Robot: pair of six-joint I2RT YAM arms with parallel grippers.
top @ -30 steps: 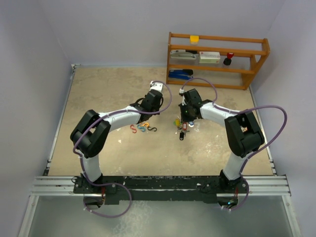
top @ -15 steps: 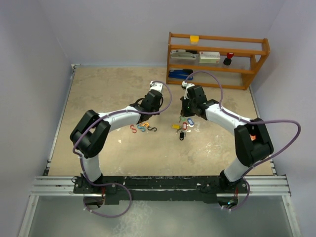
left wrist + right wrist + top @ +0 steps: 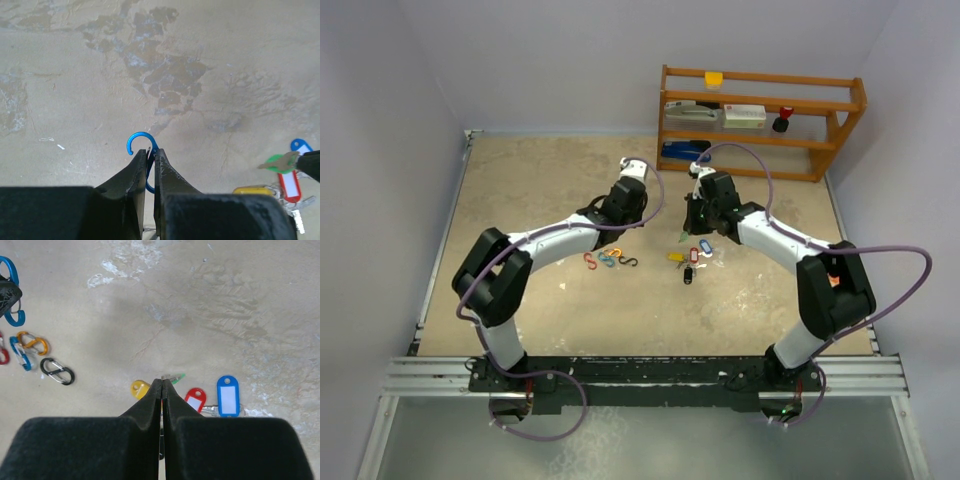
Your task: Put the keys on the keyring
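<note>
My left gripper (image 3: 149,151) is shut on a blue S-shaped clip (image 3: 141,137), the keyring, whose upper hook sticks out past the fingertips. It hangs above the table, left of the keys. My right gripper (image 3: 162,380) is shut on the key with the green tag (image 3: 175,376), lifted just over the pile. The yellow tag (image 3: 139,388), red tag (image 3: 195,397) and blue tag (image 3: 227,395) lie below on the table. From above, the black fob (image 3: 688,275) lies nearest the arms. The held clip (image 3: 11,275) and a left finger show at the right wrist view's top left.
Loose S-clips lie left of the keys: red (image 3: 2,355), blue (image 3: 17,355), orange (image 3: 34,342) and black (image 3: 57,371). A wooden shelf (image 3: 760,120) with small items stands at the back right. Grey walls close the table on the left, right and back.
The right gripper closed on the green-tagged key and rose away from the pile toward the far side. The left arm rose slightly, still holding the blue clip.
</note>
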